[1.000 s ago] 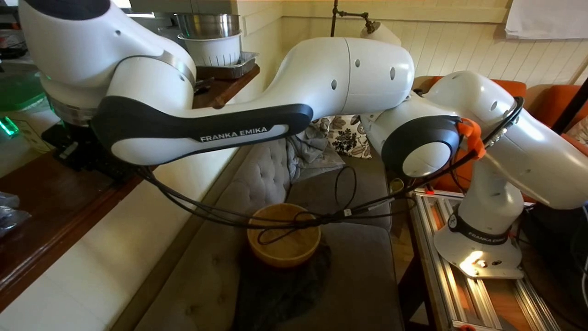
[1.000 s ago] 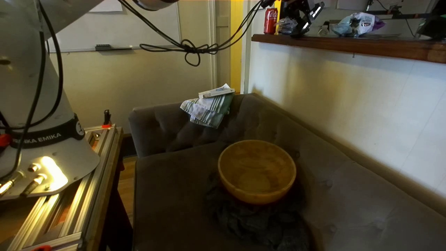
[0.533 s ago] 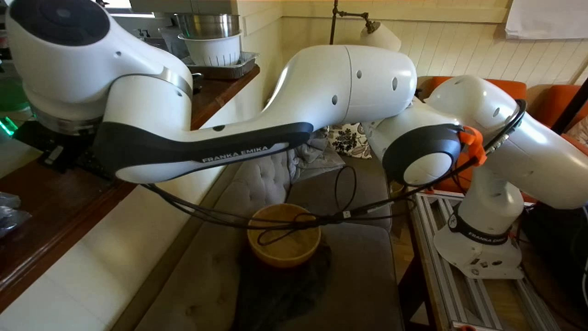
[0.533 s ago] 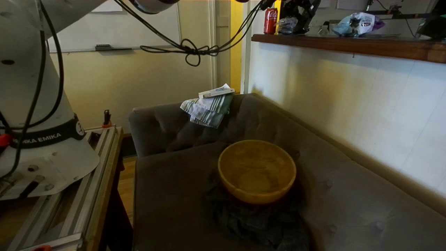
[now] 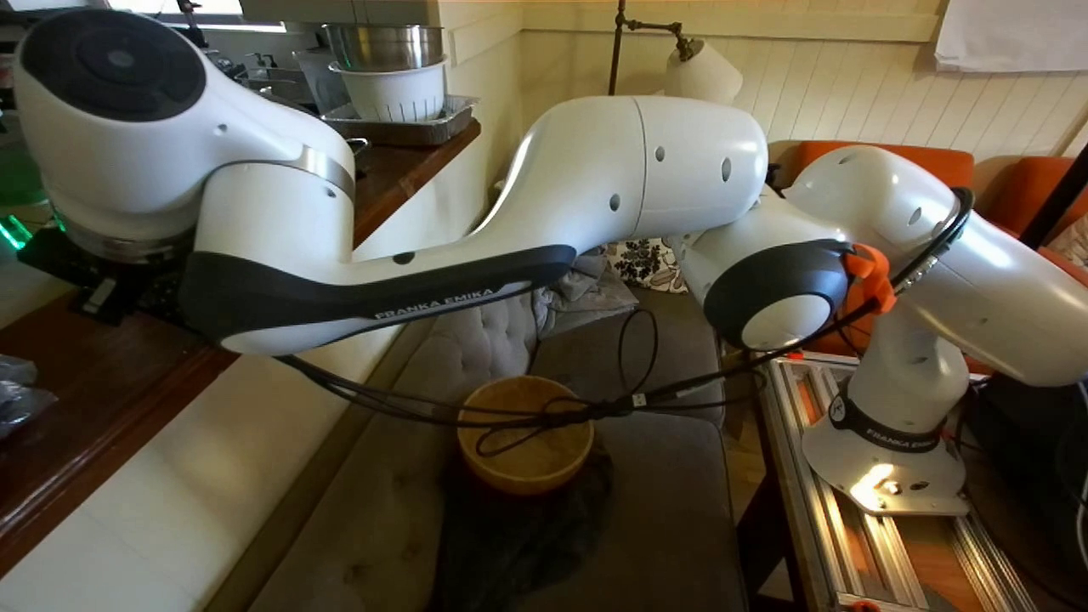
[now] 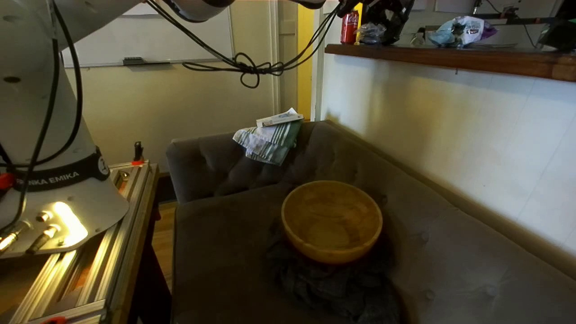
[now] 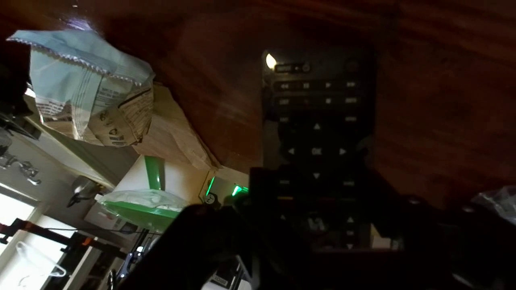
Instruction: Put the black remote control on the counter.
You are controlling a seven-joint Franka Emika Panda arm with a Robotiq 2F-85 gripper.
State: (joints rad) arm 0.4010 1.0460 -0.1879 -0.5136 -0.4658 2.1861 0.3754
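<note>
1. Wrist view, the useful angle: the black remote control (image 7: 317, 137) is out over the counter (image 7: 435, 117), buttons facing the camera. It's really dark, so I can't tell if it touches the wood or sits just above it. The gripper (image 7: 320, 189) looks narrowed to the remote's width, a finger along each long side, so I'd call that a hold. Key bit: the remote lies straight ahead of the palm, long axis in line with the fingers, far end sticking out past the fingertips over the counter. Only one arm, so no "which is nearer" question. A pale blue snack bag (image 7: 92, 88) is on the counter too, apart from the remote.

2. In an exterior view, the robot arm (image 5: 578, 204) reaches across to the counter, with the gripper over the wood, half hidden under the wrist. Can't pick out the remote for sure.

3. In an exterior view, a red can (image 6: 349, 27) stands on the counter near the gripper, which is just a dark shape; the remote's lost in it. My guess: placing step, nearly done. I'd get the remote's whole length flat on the counter before spreading the fingers, otherwise a tipped end could slap down.
</note>
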